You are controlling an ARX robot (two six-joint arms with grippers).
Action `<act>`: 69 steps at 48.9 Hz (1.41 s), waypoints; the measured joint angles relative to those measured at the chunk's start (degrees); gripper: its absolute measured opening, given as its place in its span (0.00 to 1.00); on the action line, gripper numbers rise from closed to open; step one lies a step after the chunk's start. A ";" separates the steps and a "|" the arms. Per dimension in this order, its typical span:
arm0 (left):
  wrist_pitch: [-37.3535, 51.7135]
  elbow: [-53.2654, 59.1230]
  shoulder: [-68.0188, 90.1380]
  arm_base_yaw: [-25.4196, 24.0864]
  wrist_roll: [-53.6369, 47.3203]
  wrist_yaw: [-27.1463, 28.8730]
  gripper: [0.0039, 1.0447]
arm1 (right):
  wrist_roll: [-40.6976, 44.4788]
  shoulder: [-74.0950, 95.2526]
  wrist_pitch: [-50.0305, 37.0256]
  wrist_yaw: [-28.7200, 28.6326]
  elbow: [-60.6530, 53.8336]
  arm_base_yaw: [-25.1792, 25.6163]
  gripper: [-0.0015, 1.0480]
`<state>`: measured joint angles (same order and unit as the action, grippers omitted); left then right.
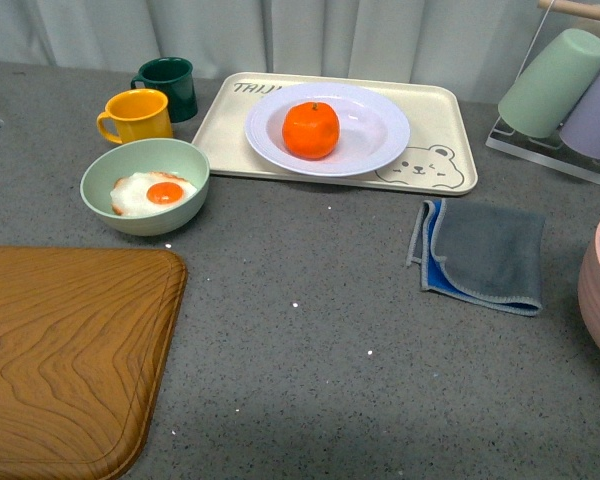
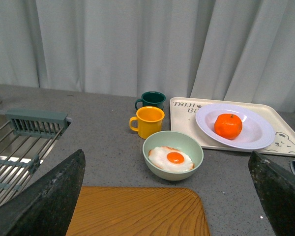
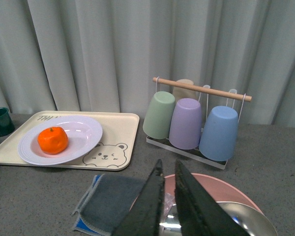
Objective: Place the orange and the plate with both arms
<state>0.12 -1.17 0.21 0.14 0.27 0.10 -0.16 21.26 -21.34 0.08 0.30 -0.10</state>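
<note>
— Where, orange (image 1: pixel 311 129) and plate (image 1: pixel 380 130)?
— Upper centre of front frame: inside plate, atop bear tray (image 1: pixel 450 140).
— Grippers?
— Left gripper (image 2: pixel 167 196) spread wide, empty; right gripper (image 3: pixel 168 206) nearly closed, empty.

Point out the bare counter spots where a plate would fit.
Largest free patch: the grey counter between the wooden board and the folded cloth, in front of the bear tray. Crowded: the back left, where the green bowl and mugs cluster beside the tray.
</note>
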 joint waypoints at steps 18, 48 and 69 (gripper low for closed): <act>0.00 0.00 0.00 0.00 0.00 0.00 0.94 | 0.11 -8.39 8.28 -0.02 0.00 0.00 0.01; -0.04 0.00 -0.02 0.00 0.00 0.02 0.94 | 0.17 -21.00 21.24 -0.17 0.04 0.00 0.36; -0.04 0.00 -0.02 0.00 0.00 0.02 0.94 | 0.15 -21.00 21.24 -0.15 0.04 0.00 0.91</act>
<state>0.08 -1.17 0.19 0.14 0.27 0.12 -0.01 0.25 -0.10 -0.08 0.34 -0.10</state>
